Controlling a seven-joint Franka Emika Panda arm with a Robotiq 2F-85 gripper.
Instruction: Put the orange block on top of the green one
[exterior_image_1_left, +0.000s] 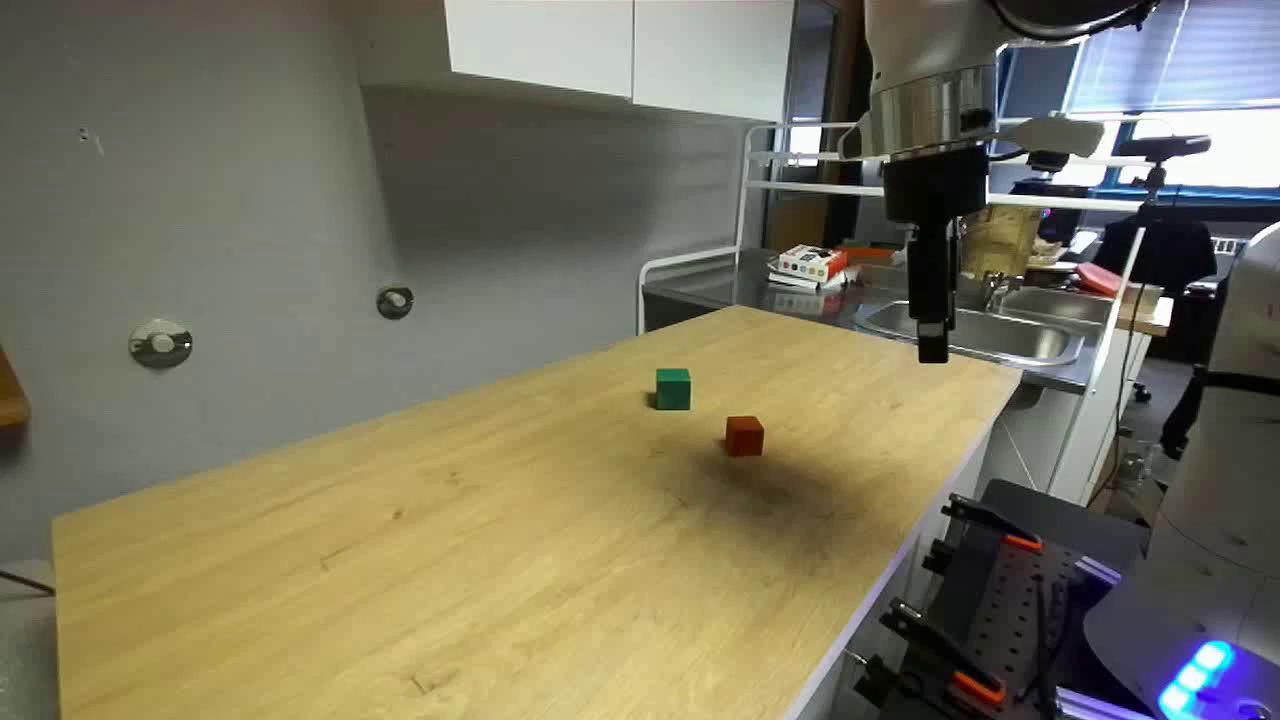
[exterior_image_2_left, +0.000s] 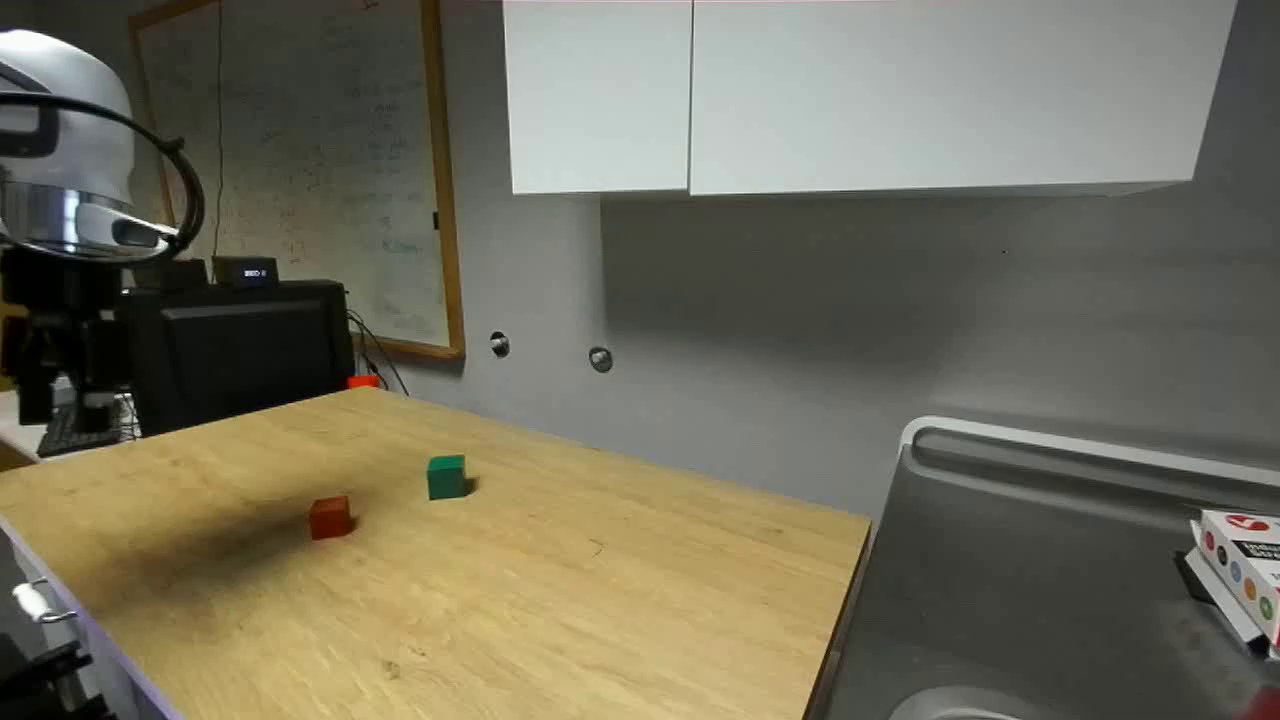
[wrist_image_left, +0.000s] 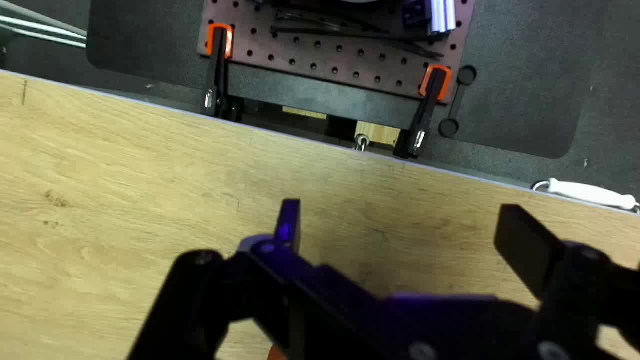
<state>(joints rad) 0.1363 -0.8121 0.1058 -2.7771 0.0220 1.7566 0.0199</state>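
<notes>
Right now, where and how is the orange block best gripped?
Probably from straight above, with the open gripper closing on two opposite side faces: the orange block is a small cube sitting flat on the table, its top uncovered. The green block stands apart, likely leaving room.

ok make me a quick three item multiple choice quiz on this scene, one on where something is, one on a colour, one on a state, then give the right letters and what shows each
1. The orange block sits where, relative to the green block?
A) stacked on it
B) apart from it, on the wooden tabletop
C) touching its side

2. What colour is the overhead cabinet?
A) red
B) black
C) white

3. How does the gripper stand?
A) open
B) shut, holding nothing
C) clamped on a block

1: B, since both exterior views show bare wood between them.
2: C, as it looks white in both exterior views.
3: A, because its fingers stand wide apart in the wrist view.
</notes>
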